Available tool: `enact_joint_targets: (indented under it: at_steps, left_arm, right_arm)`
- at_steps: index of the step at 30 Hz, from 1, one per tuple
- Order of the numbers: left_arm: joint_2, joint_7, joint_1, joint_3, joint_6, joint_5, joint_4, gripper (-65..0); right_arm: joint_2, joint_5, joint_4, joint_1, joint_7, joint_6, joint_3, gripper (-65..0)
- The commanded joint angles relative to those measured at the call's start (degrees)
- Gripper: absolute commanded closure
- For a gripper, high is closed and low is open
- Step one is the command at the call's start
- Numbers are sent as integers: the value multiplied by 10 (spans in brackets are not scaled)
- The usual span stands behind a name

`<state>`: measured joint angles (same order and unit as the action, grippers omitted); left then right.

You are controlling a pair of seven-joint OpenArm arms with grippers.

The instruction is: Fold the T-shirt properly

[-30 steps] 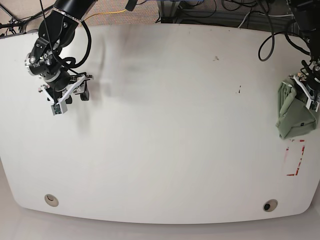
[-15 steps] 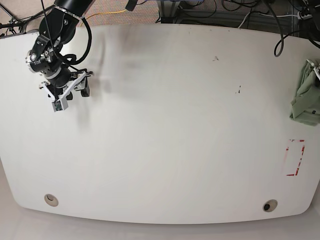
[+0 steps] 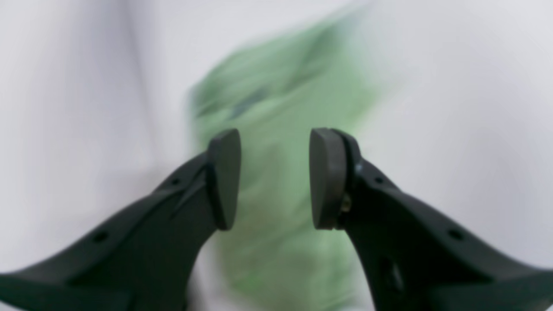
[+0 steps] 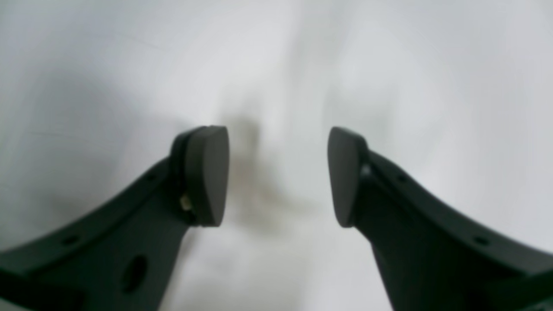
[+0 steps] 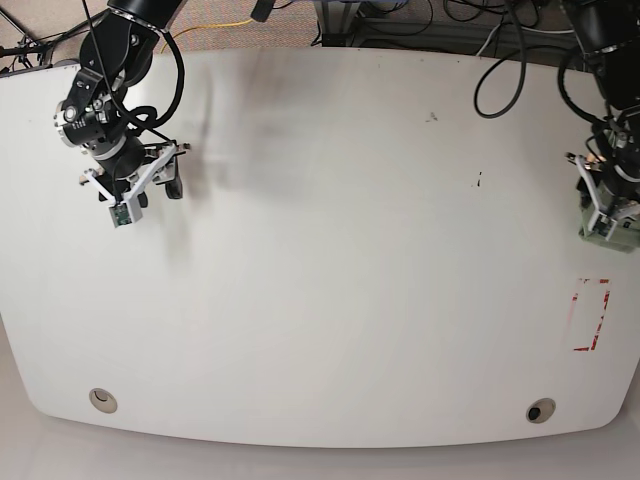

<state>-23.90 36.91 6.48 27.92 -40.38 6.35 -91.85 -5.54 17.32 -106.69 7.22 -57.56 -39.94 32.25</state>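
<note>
left gripper: jaws parted, blurred T-shirt beyond, grip unclear | right gripper: jaws apart, empty over table, far left

Even, bright overhead lighting is recorded. The table is curved by wide-angle distortion in the base view. The T-shirt is smeared by motion blur; soft shadows are seen in the right wrist view.

The base view looks straight down on the whole counter from high above; each wrist view peers close past its tool at it.
</note>
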Motion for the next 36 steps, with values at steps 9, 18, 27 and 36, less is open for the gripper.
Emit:
enact_joint_targets:
  at_steps: [9, 18, 27, 36]
  left_arm:
    - [147, -249, 18, -76, 145, -1, 6, -242]
    - [217, -479, 112, -121, 257, -1, 29, -242]
    - [296, -497, 347, -139, 270, -2, -109, -242]
    - [293, -497, 557, -150, 271, -4, -130, -237]
  right_arm:
    - [-13, -157, 61, 34, 314, -1, -96, -341]
    - [-18, -182, 161, 109, 551, -1, -92, -312]
    - [0, -135, 84, 287, 569, 38, -92, -270]
    - [7, -30, 44, 458, 570, 38, -91, -270]
